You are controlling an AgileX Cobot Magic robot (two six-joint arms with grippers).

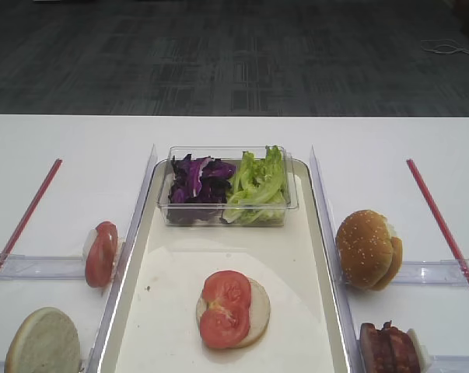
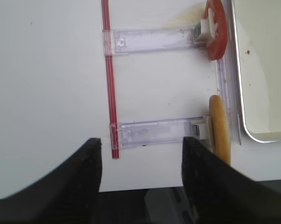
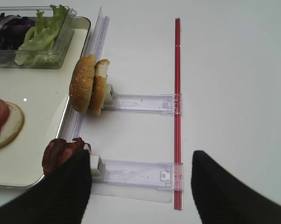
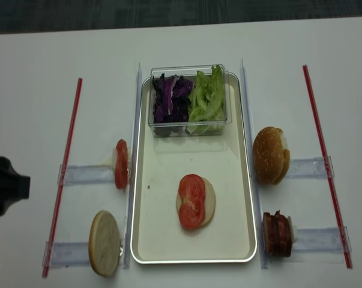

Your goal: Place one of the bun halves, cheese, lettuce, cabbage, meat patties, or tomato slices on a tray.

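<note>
Tray (image 4: 238, 180): cream-white, metal-rimmed, centre of table. Nearest on it, one bun half (image 4: 207, 201), cut face up, with two tomato slices (image 4: 191, 202) on top; a stack begun. Beside the tray, in holders: bun halves, tomato, meat patties (image 4: 277, 234), not yet placed. Far end: clear box of cabbage (image 4: 171, 99) and lettuce (image 4: 207, 96). Left gripper (image 2: 140, 154) and right gripper (image 3: 142, 175) both part open, holding nothing, each over the table outside the tray.
</note>
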